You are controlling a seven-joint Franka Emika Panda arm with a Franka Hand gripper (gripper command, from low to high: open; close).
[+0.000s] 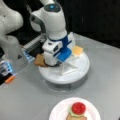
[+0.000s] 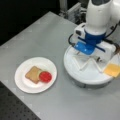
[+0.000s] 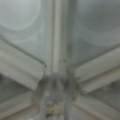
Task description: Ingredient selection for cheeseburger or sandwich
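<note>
White round segmented tray point(image 1: 75, 72) sits on the grey table point(image 1: 25, 100) below me; in both front views its raised dividers point(image 2: 85, 63) meet near its middle. The wrist view shows those dividers point(image 3: 56, 50) close up. Plain white round plate point(image 2: 23, 83) lies on the table, apart from the tray. A small orange object point(image 1: 10, 79) rests at a front view's left edge.

Blocked over segmented tray point(image 2: 82, 75) by gripper point(image 1: 53, 62); open tabletop point(image 1: 25, 100) at seven o'clock; plate point(image 2: 22, 82) occupied by sandwich point(image 2: 37, 75).
</note>
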